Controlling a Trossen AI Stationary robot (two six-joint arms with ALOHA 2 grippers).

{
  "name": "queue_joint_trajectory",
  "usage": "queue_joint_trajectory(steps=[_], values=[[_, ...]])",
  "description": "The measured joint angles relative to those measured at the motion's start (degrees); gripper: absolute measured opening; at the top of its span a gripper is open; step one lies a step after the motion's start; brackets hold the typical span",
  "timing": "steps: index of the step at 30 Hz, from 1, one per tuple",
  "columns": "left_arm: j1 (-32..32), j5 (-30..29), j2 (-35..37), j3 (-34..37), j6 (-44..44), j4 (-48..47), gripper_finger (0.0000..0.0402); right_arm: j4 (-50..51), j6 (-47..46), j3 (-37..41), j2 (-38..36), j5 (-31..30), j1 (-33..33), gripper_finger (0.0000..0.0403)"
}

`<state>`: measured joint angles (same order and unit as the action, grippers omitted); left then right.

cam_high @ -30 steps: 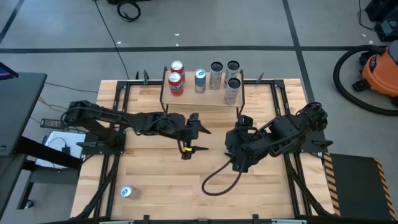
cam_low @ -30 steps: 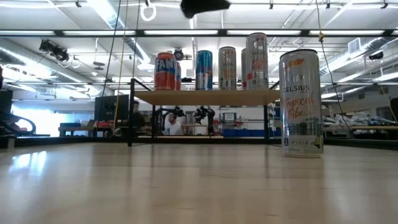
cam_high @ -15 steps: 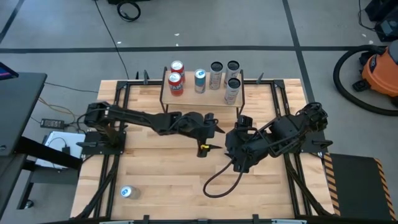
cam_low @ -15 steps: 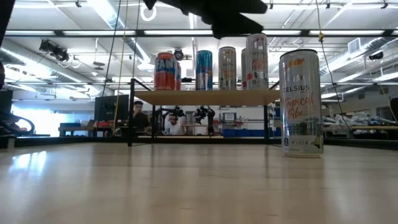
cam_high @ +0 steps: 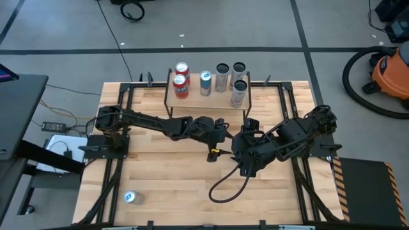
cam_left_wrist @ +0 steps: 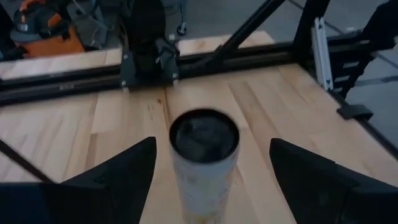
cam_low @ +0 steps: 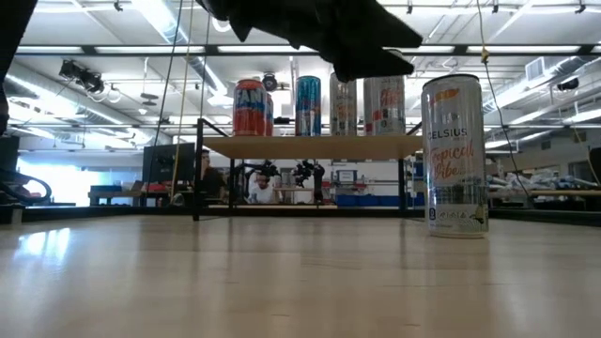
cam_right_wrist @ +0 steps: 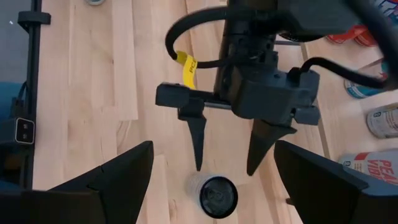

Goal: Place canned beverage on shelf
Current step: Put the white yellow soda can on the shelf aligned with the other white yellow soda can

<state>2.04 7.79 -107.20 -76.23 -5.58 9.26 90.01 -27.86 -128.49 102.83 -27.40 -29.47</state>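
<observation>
Left gripper [cam_right_wrist: 225,168] spread wide, hovering just above a tall silver can [cam_left_wrist: 204,163] standing on the light wooden table [cam_high: 160,185]. Right gripper [cam_right_wrist: 211,199] wide, empty, beside it. Low wooden-topped, black-legged shelf [cam_high: 208,101] at the far edge holds six cans.

Left pincer [cam_right_wrist: 225,152] spread wide mid-table, right pincer [cam_high: 241,167] open, folded nearby
</observation>
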Motion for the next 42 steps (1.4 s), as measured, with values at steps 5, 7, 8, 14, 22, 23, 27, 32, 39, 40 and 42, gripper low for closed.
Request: queue_joint_trajectory(steps=[5,7,8,14,22,23,27,32,39,40,42], values=[[0.0,0.02,-0.22,-0.04,-0.07,0.72,0.0316,-0.02,0.0,0.0,0.0,0.0,0.0,0.0343],[-0.02,0.02,-0.22,-0.04,-0.04,0.35,0.0316,-0.07,0.0,0.0,0.0,-0.02,0.07,0.0343],[0.0,0.02,-0.42,-0.04,-0.01,0.05,0.0316,-0.19,0.0,0.0,0.0,-0.02,0.19,0.0343],[0.06,0.03,-1.08,-0.05,0.0,0.65,0.0316,-0.47,-0.94,0.0,0.0,0.0,0.8,0.0343],[-0.66,0.0,-2.4,0.0,0.42,2.52,0.0316,-0.75,-1.09,0.0,0.0,0.02,0.79,0.0343],[-0.66,0.0,-2.78,-0.02,0.47,3.49,0.0316,-0.81,-1.09,0.0,0.0,0.02,0.79,0.0343],[-0.76,0.01,-3.55,-0.05,1.29,4.05,0.0316,-0.81,-1.09,0.0,0.0,0.05,0.79,0.0343],[-0.74,0.02,-4.2,-0.02,1.46,4.11,0.0316,-0.84,-1.1,0.0,0.0,0.17,0.79,0.0343],[-0.76,0.02,-5.22,0.0,1.56,4.21,0.0316,-1.37,-1.1,0.0,0.0,0.47,0.79,0.0343],[-0.76,0.02,-5.31,0.0,1.49,4.41,0.0316,-1.4,-1.09,0.0,0.0,0.47,0.79,0.0343],[-0.76,0.02,-5.84,-0.09,1.49,5.01,0.0316,-1.41,-1.11,0.0,0.0,0.48,0.79,0.0343]])
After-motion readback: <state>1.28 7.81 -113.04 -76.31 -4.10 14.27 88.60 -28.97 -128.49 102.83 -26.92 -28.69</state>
